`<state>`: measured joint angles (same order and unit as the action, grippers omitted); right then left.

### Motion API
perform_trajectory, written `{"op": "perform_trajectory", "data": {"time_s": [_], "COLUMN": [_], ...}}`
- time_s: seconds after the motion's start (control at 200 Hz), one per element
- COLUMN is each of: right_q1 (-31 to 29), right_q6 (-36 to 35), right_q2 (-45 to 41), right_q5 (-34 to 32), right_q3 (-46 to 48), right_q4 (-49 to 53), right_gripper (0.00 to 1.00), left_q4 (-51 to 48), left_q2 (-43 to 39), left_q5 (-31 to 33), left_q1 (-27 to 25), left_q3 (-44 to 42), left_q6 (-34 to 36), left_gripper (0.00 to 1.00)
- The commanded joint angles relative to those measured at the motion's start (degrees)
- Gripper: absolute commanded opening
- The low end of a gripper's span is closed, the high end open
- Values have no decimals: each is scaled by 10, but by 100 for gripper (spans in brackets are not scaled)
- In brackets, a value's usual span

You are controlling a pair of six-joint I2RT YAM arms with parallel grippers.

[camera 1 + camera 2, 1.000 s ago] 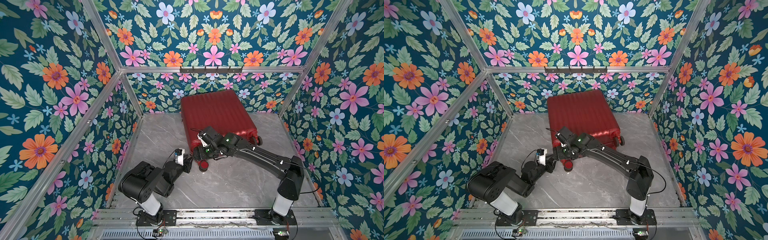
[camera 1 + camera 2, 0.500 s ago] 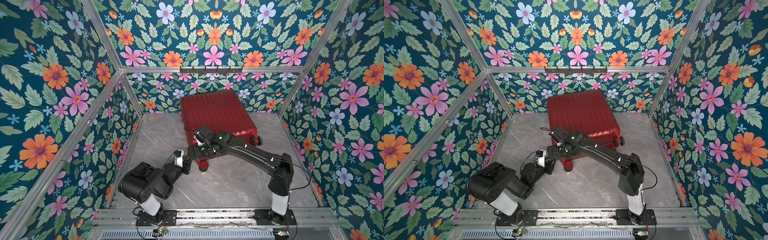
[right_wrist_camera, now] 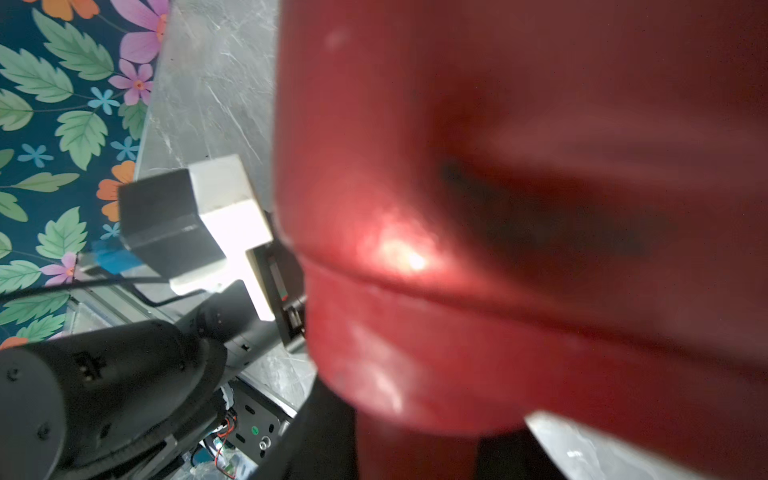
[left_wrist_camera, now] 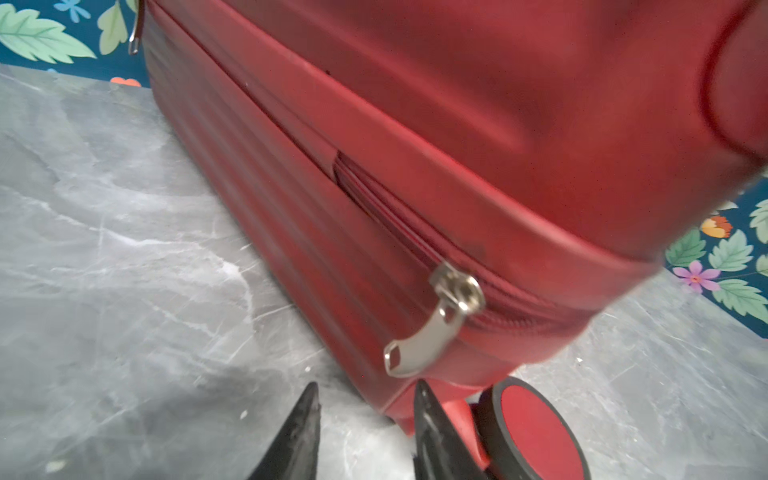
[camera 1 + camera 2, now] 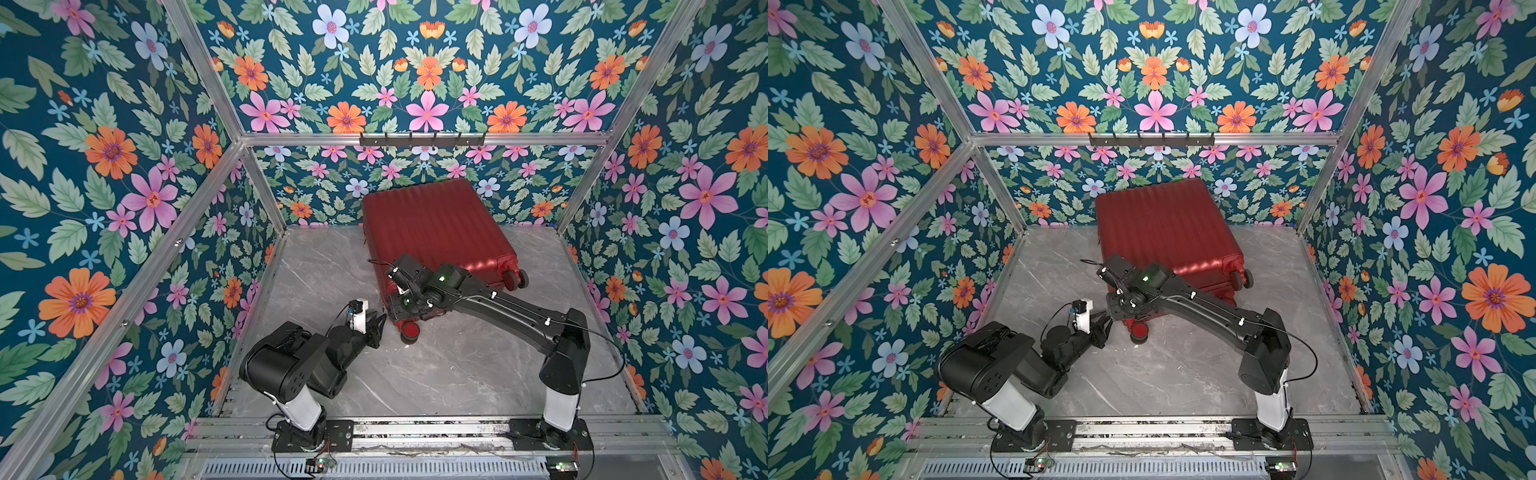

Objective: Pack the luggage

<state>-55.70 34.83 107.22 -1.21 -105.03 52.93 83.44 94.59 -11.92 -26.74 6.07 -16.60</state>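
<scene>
The left hand [image 4: 366,388] is spread, with nothing between its two black pointed fingers [image 4: 299,432]; it hovers low over the grey marble-patterned counter [image 5: 457,365], aimed at the near corner of the large dark-red hard-shell suitcase with a ribbed shell [image 5: 432,224]. Just beyond the fingertips in the left wrist view hangs a flat silver zipper pull [image 4: 432,328], at the end of the red zipper track that runs along the suitcase's side seam; it is close to the fingers but not touching them. Beside that corner stands a red caster wheel with a black tyre [image 4: 528,419], seen in both top views just right of the left hand. The right hand [image 5: 400,305] reaches across from the right and is pressed up against the same near end of the suitcase, above the wheel. Its wrist view is filled by blurred red shell, so I cannot tell whether it is spread, pressed together or pinching anything. The suitcase lies flat and closed on the counter, towards the back and centre, its far end at the back wall and a second wheel [image 5: 515,280] sticking out at its near right corner. Floral-papered walls [image 5: 124,166] on an aluminium frame enclose the counter, with a dark hook rail [image 5: 422,139] on the back crossbar.
</scene>
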Motion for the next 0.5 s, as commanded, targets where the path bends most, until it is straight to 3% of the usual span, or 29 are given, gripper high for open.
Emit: {"op": "perform_trajectory", "data": {"time_s": [0.0,0.495], "right_q1": [0,0], "right_q6": [-20,-25], "right_q2": [-15,-18], "right_q5": [-27,5], "right_q3": [1,-8], "right_q4": [-9,-11], "right_gripper": [41,34], "left_q4": [-4,-62], "left_q2": [2,10], "left_q5": [-16,-57], "left_q1": [-2,-16], "left_q3": [6,70], "left_q6": [9,57], "left_gripper": [38,27]}}
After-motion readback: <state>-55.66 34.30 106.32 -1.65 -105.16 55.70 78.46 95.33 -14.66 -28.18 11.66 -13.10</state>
